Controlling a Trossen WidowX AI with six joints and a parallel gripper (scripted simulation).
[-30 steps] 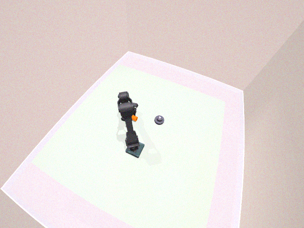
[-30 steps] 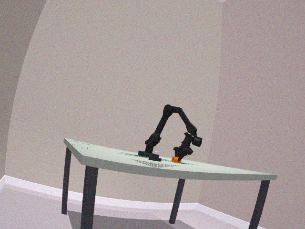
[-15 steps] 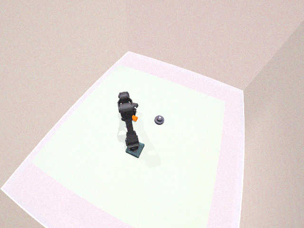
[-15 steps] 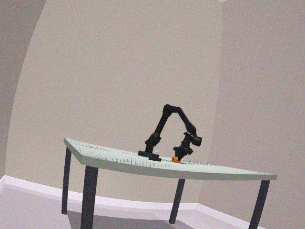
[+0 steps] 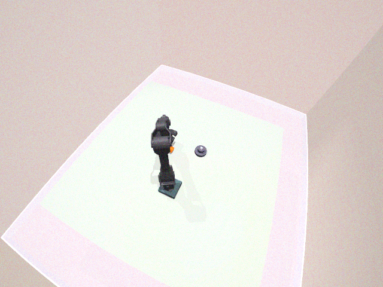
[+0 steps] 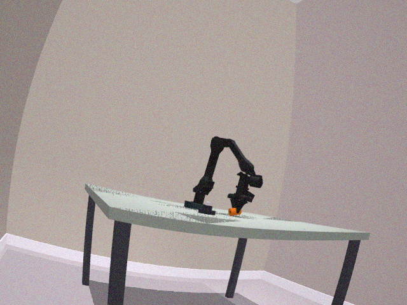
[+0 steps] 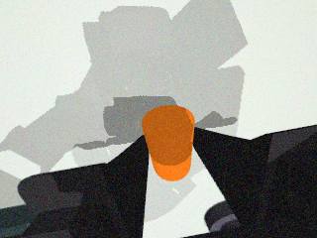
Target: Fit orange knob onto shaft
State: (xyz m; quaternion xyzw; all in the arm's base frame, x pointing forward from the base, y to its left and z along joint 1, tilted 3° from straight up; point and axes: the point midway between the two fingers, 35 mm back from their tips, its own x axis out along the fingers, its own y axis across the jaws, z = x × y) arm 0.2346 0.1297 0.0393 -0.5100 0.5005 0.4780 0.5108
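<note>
The orange knob (image 5: 171, 149) (image 6: 234, 211) (image 7: 168, 136) is between the fingertips of my gripper (image 6: 238, 211) (image 7: 169, 138), which is shut on it. In the exterior view the knob lies on its side, at or just above the table top; I cannot tell whether it touches. In the top view the arm hides the fingers and part of the knob. The dark round pedestal (image 5: 200, 153) with its small silver shaft (image 5: 201, 148) stands to the right of the gripper in that view. Part of the pedestal (image 7: 218, 218) shows behind a finger in the wrist view. The knob's hole cannot be made out in the wrist view.
The arm's base plate (image 5: 170, 188) (image 6: 199, 207) is fixed to the table (image 5: 234, 185) (image 6: 296, 227). The arm arches from the base over to the knob. The arm's shadow falls around the knob.
</note>
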